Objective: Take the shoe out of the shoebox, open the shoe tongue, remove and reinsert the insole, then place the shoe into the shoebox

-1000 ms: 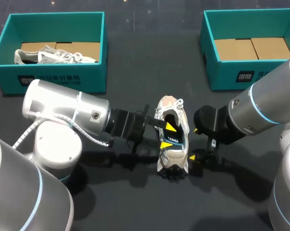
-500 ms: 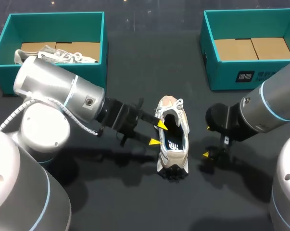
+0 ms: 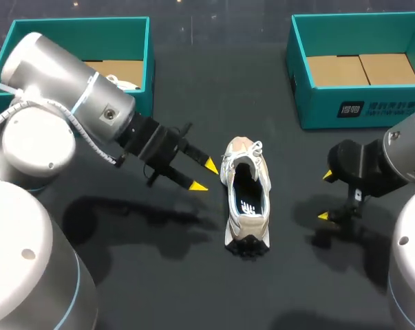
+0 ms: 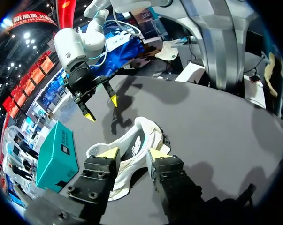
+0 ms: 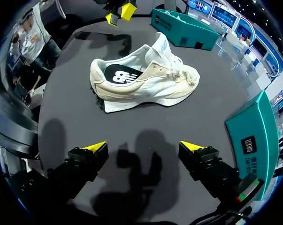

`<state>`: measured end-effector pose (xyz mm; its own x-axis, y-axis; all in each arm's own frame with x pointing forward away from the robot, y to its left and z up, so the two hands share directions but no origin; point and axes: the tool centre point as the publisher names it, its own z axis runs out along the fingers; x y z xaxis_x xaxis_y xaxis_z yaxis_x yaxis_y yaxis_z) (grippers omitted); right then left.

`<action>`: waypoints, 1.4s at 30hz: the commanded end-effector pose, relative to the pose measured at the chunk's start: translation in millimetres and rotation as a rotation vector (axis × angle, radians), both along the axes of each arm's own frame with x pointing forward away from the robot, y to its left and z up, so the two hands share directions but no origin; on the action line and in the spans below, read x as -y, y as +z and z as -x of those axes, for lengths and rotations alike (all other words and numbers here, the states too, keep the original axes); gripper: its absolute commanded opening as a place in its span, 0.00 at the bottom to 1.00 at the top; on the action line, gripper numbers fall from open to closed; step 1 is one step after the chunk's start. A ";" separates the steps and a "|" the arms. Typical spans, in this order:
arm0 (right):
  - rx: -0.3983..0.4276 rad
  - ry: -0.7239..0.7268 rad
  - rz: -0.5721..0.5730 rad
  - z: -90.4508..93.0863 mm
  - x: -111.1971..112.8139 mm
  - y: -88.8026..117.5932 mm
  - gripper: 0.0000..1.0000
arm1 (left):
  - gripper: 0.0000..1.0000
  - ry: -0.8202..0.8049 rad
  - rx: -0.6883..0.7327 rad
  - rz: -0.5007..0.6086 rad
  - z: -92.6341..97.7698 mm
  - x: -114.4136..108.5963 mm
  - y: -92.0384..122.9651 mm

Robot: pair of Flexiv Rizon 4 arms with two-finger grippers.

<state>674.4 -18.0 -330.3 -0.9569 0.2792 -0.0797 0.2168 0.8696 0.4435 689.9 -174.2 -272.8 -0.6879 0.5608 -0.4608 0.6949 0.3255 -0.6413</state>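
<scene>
Shoe [image 3: 247, 206] stands upright on its sole at frame centre, out of any box and touched by neither gripper. The left gripper [image 3: 204, 175], fingers spread and holding nothing, hangs just left of it. The right gripper [image 3: 325, 196], likewise spread, is well to its right. The insole appears seated, so probably only the return to the shoebox [image 3: 300, 96] at upper right remains.

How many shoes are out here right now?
2. A beige shoe lies on the table between the two arms. A white shoe peeks from the left shoebox, mostly hidden by the left arm; more could be behind it.
</scene>
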 end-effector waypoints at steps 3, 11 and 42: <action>0.005 0.001 -0.006 6.6 5.3 6.3 1.00 | 0.24 -0.161 0.002 -0.160 -13.6 -17.3 20.6; 0.005 0.001 -0.006 6.6 5.3 6.3 1.00 | 0.00 -0.286 0.033 -0.277 -24.8 -26.4 24.9; 0.009 0.006 0.014 7.9 26.7 13.3 1.00 | 0.00 -0.624 0.235 -0.402 -14.8 28.7 5.4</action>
